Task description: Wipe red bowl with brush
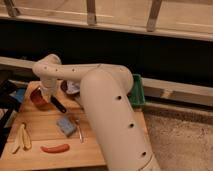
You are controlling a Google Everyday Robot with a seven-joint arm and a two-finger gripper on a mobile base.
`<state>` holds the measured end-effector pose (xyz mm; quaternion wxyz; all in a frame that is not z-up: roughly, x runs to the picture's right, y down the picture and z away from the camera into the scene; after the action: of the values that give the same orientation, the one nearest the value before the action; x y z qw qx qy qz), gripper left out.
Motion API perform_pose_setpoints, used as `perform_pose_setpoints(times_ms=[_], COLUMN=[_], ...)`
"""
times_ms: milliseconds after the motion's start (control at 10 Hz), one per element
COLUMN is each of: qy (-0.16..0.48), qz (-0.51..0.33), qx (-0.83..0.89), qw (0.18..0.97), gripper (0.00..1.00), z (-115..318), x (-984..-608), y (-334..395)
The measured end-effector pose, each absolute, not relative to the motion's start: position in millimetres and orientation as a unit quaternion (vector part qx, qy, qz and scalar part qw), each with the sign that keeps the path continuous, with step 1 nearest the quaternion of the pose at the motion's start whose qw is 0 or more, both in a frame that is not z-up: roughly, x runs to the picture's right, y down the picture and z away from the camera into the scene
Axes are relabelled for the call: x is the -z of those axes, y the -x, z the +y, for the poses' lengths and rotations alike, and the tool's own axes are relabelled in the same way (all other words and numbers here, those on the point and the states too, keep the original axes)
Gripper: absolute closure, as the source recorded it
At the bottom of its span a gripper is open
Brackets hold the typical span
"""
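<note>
The red bowl (36, 98) sits at the back left of the wooden table (45, 159). My gripper (46, 94) hangs from the white arm (100, 100) right over the bowl's right rim. It is shut on the brush (58, 105), whose black handle slants down to the right from the gripper. The brush head is hidden by the gripper and bowl.
A dark purple dish (70, 88) stands just right of the bowl. A blue sponge (66, 125), a silver fork (79, 130), a red sausage-like item (55, 148) and a banana (22, 138) lie nearer the front. A green basket (136, 91) sits right of the arm.
</note>
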<state>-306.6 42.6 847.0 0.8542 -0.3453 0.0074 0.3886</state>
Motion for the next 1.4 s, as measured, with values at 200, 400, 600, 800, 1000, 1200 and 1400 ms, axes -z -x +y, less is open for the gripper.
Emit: perform_pose_setpoints(times_ms=[200,400,600,800,1000,1200,1400], qy=[0.345,0.346,0.345,0.345,0.345,0.346,0.344], qz=[0.007,0.007,0.007,0.007,0.008,0.013,0.029], qx=[-0.388,-0.388,-0.388,-0.388,-0.388,-0.382,-0.364], qw=[0.854,0.855,0.855,0.855,0.854,0.857,0.865], gripper=[1.00,1.00,1.00,1.00,1.00,1.00,1.00], z=[42.9,43.3,43.2,43.2,43.1,38.5,27.7], x=[-847.1,-846.7,-846.9,-846.9,-847.1,-849.1,-855.1], y=[306.6,307.9,307.4,307.5,306.9,306.8,320.3])
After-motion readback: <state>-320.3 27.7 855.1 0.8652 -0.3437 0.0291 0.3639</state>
